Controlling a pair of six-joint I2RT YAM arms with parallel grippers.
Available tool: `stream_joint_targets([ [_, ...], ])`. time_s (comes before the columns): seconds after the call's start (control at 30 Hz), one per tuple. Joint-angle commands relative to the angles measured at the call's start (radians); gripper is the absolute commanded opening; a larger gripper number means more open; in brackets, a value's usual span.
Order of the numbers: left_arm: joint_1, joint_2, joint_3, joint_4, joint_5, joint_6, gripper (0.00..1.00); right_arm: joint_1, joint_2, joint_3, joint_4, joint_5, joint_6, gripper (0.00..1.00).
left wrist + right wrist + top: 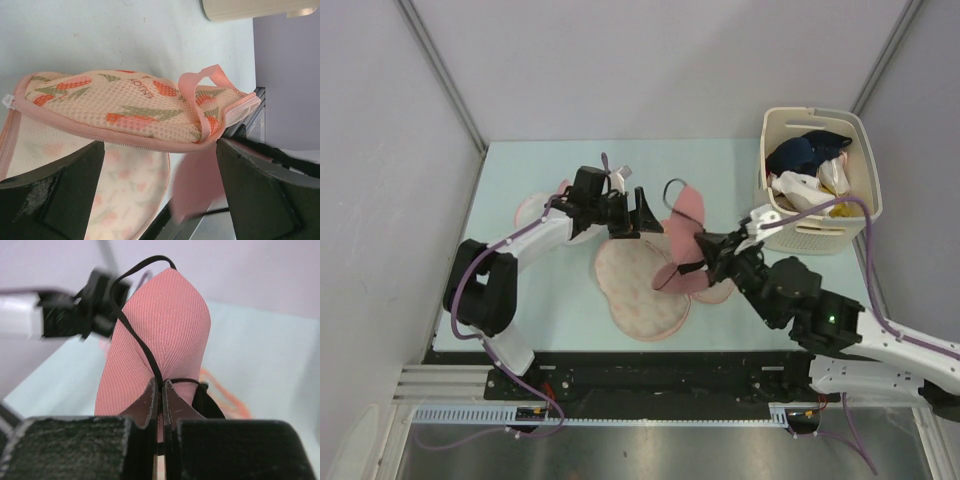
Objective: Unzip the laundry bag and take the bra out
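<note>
While the right gripper (703,246) is clamped shut on the thin dark strap (131,335) and the edge of the dusty-pink moulded-cup bra (686,222), one ribbed cup stands upright above its fingers, lifted off the pale blue-green table (520,290). Just left of and nearer than the bra, the oval cream-peach mesh laundry bag with orange-red triangle print (638,290) lies in the middle of the table between the two arms. Its zipper (125,141) is undone, with the top shell raised off the bottom one and the pink-orange loop (205,79) arching over the shell. Over the bag's far edge, the left gripper (632,215) has its jaws spread wide, pinching nothing. At the far right stands a cream plastic basket (868,170) holding navy and white garments. A white round cloth with pink edging (532,210) lies at the far left.
</note>
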Motion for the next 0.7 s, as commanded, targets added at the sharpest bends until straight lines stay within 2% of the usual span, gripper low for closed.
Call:
stream_joint_targets([
  [0.0, -0.006, -0.005, 0.006, 0.012, -0.002, 0.021, 0.97, -0.115, -0.004, 0.095, 0.079, 0.139, -0.130, 0.00],
  [0.1, -0.006, -0.008, 0.006, 0.008, -0.003, 0.022, 0.97, -0.210, 0.030, 0.161, 0.070, 0.161, -0.141, 0.00],
  [0.33, -0.006, -0.009, -0.012, 0.011, 0.006, 0.021, 0.97, -0.538, 0.105, 0.331, 0.084, 0.098, -0.139, 0.00],
  [0.53, -0.006, -0.020, -0.023, 0.003, 0.010, 0.025, 0.98, -0.704, 0.212, 0.471, 0.108, 0.063, -0.141, 0.00],
  [0.67, -0.006, -0.034, -0.038, 0.003, 0.012, 0.025, 0.98, -0.903, 0.315, 0.572, 0.105, -0.053, -0.110, 0.00],
])
